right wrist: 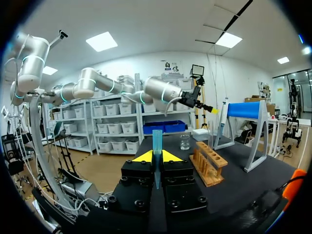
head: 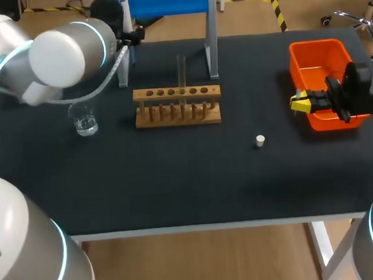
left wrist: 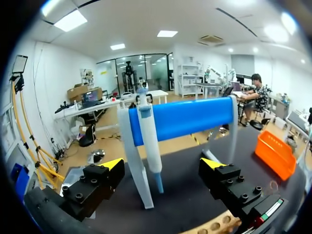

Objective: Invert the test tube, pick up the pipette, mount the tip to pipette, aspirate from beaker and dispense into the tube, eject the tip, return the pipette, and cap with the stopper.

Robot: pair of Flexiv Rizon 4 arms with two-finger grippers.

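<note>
1. While the pipette (left wrist: 147,136) hangs on its stand (left wrist: 195,117) behind the wooden rack (head: 178,105), its long axis runs upright and its narrow end points down at the table.
2. Its body is pale and slim, tapering to a blue lower shaft, and its top rests against the stand's blue bar.
3. Behind the rack, the left gripper (left wrist: 162,164) faces the pipette with its fingers spread wide, holding nothing.
4. Well to the right of the rack, at the orange bin (head: 317,44), the right gripper (right wrist: 157,156) is clamped on a translucent blue pipette tip (right wrist: 157,141). The tip is held crosswise between the fingers, with its wide end above their yellow tips.
5. A test tube (head: 181,70) stands upright in the rack. The beaker (head: 84,119) sits left of the rack, and the white stopper (head: 259,140) lies to its front right.
</note>
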